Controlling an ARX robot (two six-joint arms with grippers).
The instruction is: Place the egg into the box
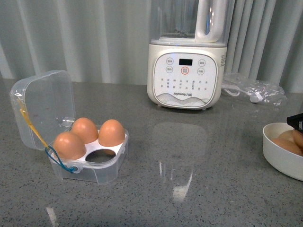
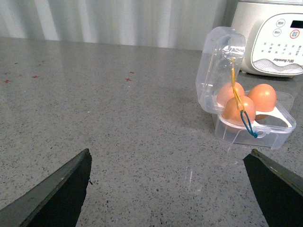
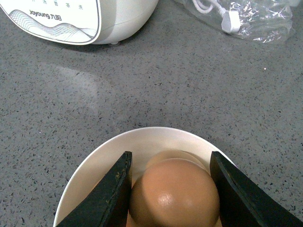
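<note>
front wide; L-wrist low, faces box (image 2: 265,135) (shared w/ front); R-wrist over bowl (image 3: 142,136)

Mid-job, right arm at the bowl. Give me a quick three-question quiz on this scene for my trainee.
1. True or false: the lid of the box is open.
2. How many eggs sit in the box?
3. The right claw straddles an egg in: A) the box B) the bowl C) a pan.
Key: 1 true; 2 three; 3 B.
</note>
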